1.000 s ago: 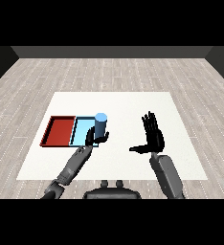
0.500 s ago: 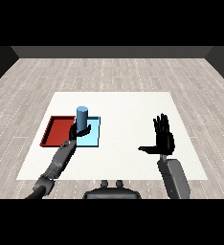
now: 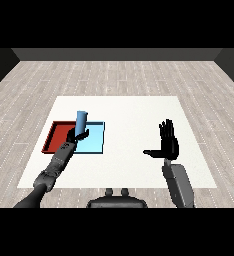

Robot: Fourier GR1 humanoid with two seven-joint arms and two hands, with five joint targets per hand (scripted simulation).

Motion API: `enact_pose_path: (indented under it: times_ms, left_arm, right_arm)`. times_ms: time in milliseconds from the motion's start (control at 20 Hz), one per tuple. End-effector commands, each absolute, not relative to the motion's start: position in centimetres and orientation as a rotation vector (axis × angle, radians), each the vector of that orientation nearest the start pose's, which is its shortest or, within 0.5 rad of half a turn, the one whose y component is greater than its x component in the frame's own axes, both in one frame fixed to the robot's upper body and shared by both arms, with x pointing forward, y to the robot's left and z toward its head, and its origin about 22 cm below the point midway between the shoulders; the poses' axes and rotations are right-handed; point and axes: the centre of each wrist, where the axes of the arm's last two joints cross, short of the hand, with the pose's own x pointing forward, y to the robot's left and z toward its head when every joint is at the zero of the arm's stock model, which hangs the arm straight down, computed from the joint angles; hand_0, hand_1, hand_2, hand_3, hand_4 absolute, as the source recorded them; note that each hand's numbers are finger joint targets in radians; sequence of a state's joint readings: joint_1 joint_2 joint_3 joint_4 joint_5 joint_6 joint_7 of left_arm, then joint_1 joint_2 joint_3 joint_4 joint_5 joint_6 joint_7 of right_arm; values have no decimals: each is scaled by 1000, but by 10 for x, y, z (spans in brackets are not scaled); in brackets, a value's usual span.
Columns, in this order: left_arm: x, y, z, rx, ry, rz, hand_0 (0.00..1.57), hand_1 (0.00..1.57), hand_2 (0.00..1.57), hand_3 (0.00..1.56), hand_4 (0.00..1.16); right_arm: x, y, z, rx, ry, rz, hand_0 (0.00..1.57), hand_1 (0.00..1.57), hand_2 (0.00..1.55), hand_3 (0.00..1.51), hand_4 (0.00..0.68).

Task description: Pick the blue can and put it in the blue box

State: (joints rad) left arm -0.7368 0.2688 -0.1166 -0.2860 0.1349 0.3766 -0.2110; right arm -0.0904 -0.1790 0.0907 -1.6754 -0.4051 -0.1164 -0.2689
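The right hand [image 3: 168,146] hangs open above the white surface [image 3: 129,112], idle. The left hand [image 3: 75,136] curls round the blue can [image 3: 81,123], upright above it, over the blue box [image 3: 95,141] beside the red tray [image 3: 56,135], seemingly for lowering in.

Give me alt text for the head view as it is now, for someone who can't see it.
The robot's left hand holds a blue can upright above the light blue tray, which lies beside a red tray on a white table. The right hand is open, apart to the right.
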Motion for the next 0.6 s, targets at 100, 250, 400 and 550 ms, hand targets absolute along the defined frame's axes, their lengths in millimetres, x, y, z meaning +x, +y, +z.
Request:
enact_pose_path:
  times_ms: [100, 250, 400, 550]
  left_arm:
    - [374, 256, -61, 594, -1065, -213, 1556, 1556, 1474, 1288, 965]
    - [362, 243, -79, 620, -993, -263, 1384, 1384, 1298, 1003, 875]
    - [347, 239, -96, 565, -933, -271, 1528, 1528, 1446, 726, 865]
    - [342, 243, -100, 507, -871, -239, 1571, 1571, 1431, 0, 781]
  right_arm:
    - [277, -240, 28, 201, -1917, -213, 0, 0, 0, 0, 0]
    - [271, -261, 37, 196, -1928, -207, 0, 0, 0, 0, 0]
    - [274, -267, 40, 223, -1940, -225, 0, 0, 0, 0, 0]
    - [265, -251, 33, 225, -1940, -224, 0, 0, 0, 0, 0]
